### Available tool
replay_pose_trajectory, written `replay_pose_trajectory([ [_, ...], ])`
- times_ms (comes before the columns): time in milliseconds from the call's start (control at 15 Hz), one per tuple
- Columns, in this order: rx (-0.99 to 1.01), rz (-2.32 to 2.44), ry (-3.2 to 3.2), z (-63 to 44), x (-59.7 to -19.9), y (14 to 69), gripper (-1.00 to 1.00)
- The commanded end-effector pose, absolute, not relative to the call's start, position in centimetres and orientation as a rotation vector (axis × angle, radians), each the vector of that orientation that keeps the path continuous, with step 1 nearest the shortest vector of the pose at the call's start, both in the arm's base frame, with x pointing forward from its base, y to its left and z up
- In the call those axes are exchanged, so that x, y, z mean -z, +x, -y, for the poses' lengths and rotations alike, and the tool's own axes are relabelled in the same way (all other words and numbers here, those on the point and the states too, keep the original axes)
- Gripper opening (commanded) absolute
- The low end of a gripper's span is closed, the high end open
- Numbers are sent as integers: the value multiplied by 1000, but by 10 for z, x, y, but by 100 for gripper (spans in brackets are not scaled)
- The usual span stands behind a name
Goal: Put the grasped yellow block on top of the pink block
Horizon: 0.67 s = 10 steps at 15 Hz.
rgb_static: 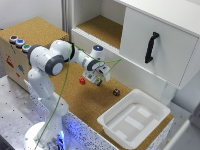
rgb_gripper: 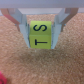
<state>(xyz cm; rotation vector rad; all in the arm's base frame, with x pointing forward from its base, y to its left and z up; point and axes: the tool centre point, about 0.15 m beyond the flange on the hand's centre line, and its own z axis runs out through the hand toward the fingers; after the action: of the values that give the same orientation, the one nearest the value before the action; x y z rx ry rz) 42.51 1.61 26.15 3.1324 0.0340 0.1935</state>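
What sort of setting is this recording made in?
Probably a lab tabletop rig: a cork-topped table, a white cabinet with a black handle, a white bin and a button box.

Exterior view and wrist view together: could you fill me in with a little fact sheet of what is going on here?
arm: one white robot arm, reaching over a cork-topped table
fingers: closed on the yellow block
yellow block: held between the fingers, black letters on its face, above the cork
pink block: on the cork, toward the exterior view's left of the gripper, nothing on it
dark small block: on the cork near the white tray
white tray: nothing seen inside
stacking: not yet done
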Motion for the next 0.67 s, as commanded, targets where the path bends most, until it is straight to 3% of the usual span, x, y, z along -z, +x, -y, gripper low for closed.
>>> replay_pose_trajectory([
  [0, -258, -127, 3094, -35, -291, 355, -100],
  [267, -255, -208, 3117, -58, -287, 327, -100],
  [600, -194, -188, 3130, -85, -271, 331, -100],
])
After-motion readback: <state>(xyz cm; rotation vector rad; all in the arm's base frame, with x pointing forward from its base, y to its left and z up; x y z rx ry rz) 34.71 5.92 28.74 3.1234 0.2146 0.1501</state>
